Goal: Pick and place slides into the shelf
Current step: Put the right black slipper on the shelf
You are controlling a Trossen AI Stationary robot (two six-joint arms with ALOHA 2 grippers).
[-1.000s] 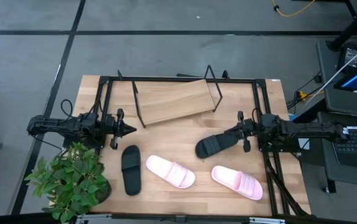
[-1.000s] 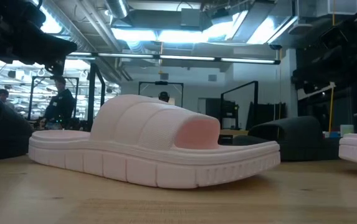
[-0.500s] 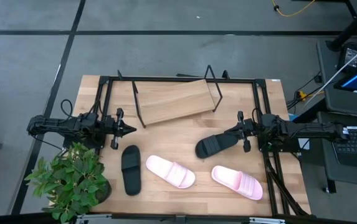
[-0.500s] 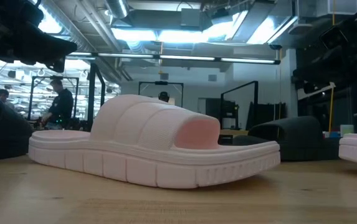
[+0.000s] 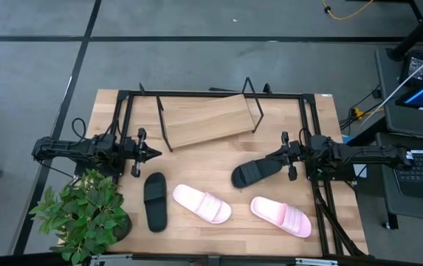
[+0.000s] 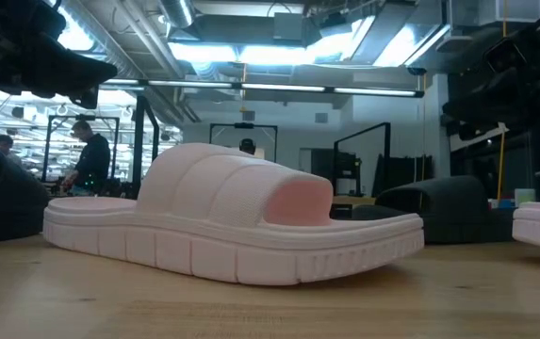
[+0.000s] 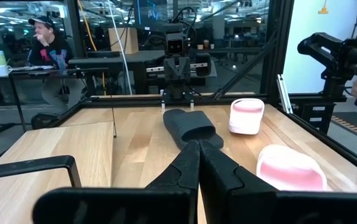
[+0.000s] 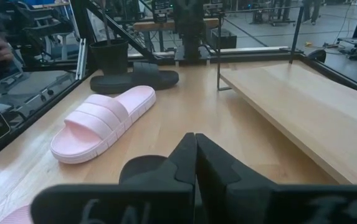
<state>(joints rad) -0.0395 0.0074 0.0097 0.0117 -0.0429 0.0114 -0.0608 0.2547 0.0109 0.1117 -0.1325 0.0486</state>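
Four slides lie sole-down on the wooden table. One black slide [image 5: 154, 201] is near left, one pink slide [image 5: 201, 204] beside it, another pink slide [image 5: 280, 216] near right. The second black slide [image 5: 254, 171] lies under my right gripper [image 5: 272, 158], which hovers shut above its heel end; that slide shows just below the fingertips [image 8: 144, 169]. My left gripper [image 5: 156, 154] hangs shut above bare table, beyond the left black slide. The shelf [image 5: 207, 120], a slanted light-wood board on thin black wire legs, stands at the far middle with nothing on it.
A large black metal frame [image 5: 211, 94] runs round the table's far and side edges. A potted plant [image 5: 86, 214] stands at the near left corner. Bare wood lies between the shelf and the slides. A person [image 7: 47, 46] sits beyond the table.
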